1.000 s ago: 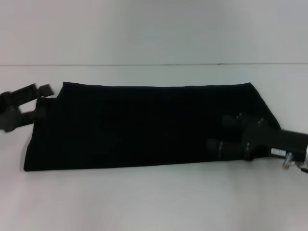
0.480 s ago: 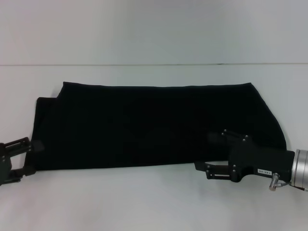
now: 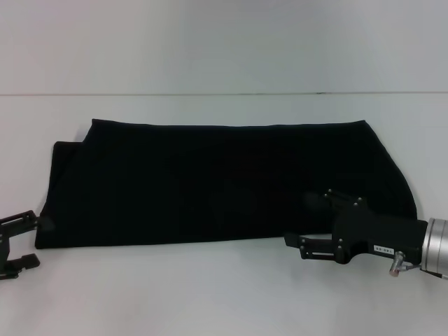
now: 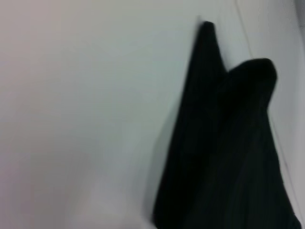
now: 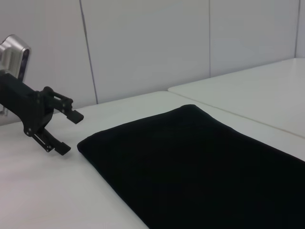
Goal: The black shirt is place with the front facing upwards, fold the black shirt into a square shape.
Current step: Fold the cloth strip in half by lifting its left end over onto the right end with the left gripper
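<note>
Now black shirt (image 3: pixel 224 183) lies folded (long strip) btwn 2 open hands.

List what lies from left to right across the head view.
Left hand → black shirt → right hand, which overlaps the shirt's near right edge.

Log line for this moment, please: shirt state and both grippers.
black shirt: folded into long band, flat on table | left gripper: open, off shirt's left end | right gripper: open, at shirt's near right edge
</note>
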`<state>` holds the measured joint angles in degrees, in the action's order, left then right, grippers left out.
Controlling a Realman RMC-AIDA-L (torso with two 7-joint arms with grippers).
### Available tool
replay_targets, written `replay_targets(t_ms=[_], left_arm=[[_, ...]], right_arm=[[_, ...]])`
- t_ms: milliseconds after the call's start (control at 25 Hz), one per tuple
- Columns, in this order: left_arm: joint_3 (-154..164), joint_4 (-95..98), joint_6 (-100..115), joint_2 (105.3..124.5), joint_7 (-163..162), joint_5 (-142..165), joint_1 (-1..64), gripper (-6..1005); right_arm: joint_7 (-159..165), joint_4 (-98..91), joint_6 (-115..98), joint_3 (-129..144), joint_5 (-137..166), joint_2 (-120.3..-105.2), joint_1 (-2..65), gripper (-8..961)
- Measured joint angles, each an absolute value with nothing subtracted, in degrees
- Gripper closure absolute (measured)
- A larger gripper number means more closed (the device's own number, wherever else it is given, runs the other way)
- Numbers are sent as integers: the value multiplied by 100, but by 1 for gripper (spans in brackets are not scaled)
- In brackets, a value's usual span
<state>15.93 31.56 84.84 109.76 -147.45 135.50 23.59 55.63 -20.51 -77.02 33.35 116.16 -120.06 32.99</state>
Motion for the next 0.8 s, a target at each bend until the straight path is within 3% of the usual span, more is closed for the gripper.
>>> replay_targets(t_ms=[800], left_arm=[[1643, 2897, 7882, 10987, -14977, 13597, 2626, 104]], right_arm=[[5563, -1991, -7699, 3340, 11557, -12006, 3311, 7]])
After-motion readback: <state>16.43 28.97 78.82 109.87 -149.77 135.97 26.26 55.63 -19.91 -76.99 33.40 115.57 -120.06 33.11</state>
